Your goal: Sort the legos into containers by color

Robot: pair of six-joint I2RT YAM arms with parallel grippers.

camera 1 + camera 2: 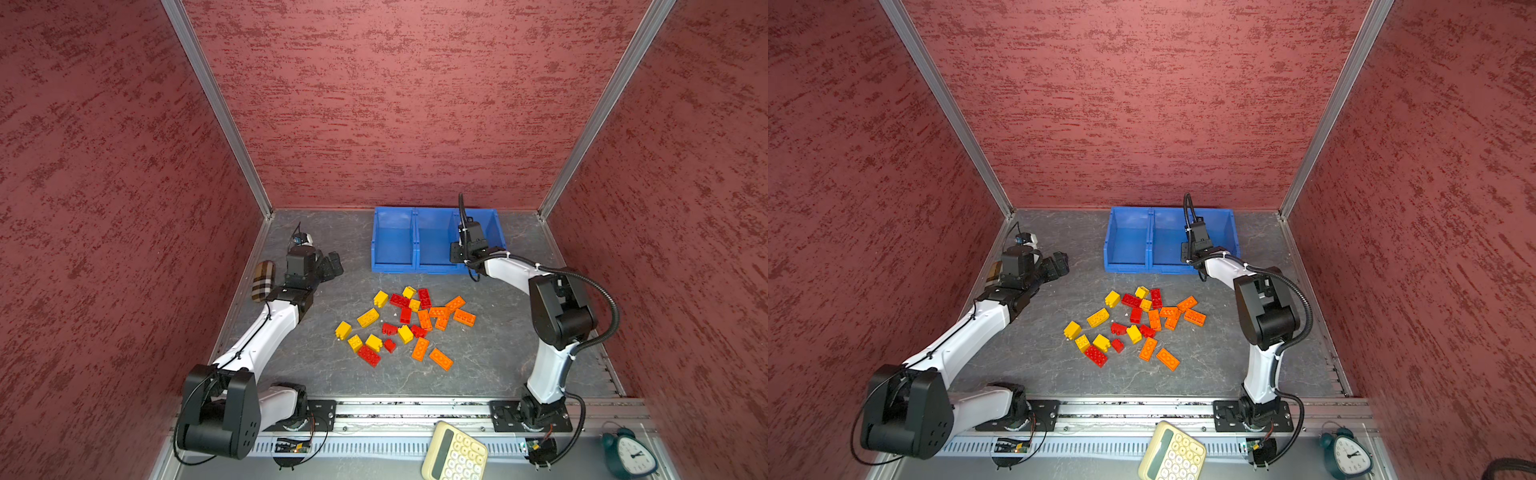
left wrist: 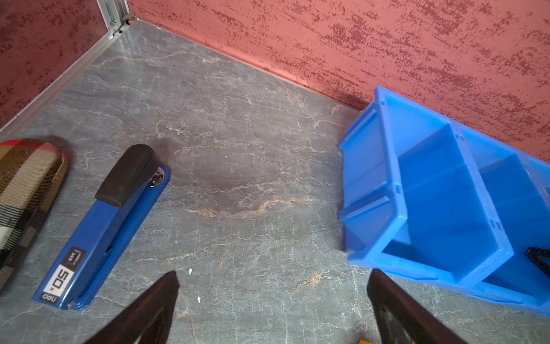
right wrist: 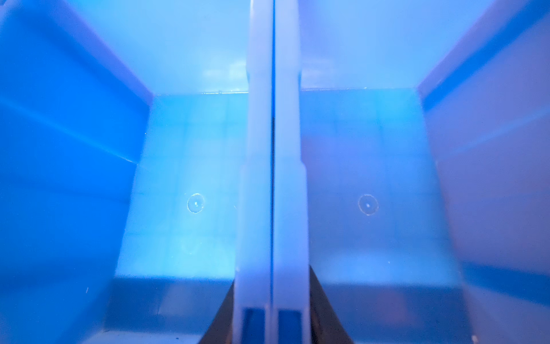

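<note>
The right gripper (image 3: 272,297) is pressed together on the dividing wall (image 3: 259,134) between the middle and right bins of the containers (image 1: 394,266). One dark finger (image 3: 323,309) lies against each face of that wall, and a bare blue floor shows on either side of it. Above the gripper the wrist points down at a slant. The forearm runs back from it to a raised, bent elbow, and the upper link drops from there to the base on the front rail. The legos (image 1: 405,314) lie loose on the table (image 2: 238,149) behind this gripper, toward the arm bases, well apart from it and between the two arms, with yellow, orange and red mixed. The left gripper (image 2: 274,272) has its jaws spread wide over bare table and is tilted downward, with the wrist turned toward the containers. Its forearm reaches forward from an elbow folded low at the front rail. A blue stapler (image 2: 101,226) lies near this gripper, and a plaid case (image 2: 23,184) lies just beyond the stapler. The containers stand farther off on the gripper's opposite side, against the back wall.
</note>
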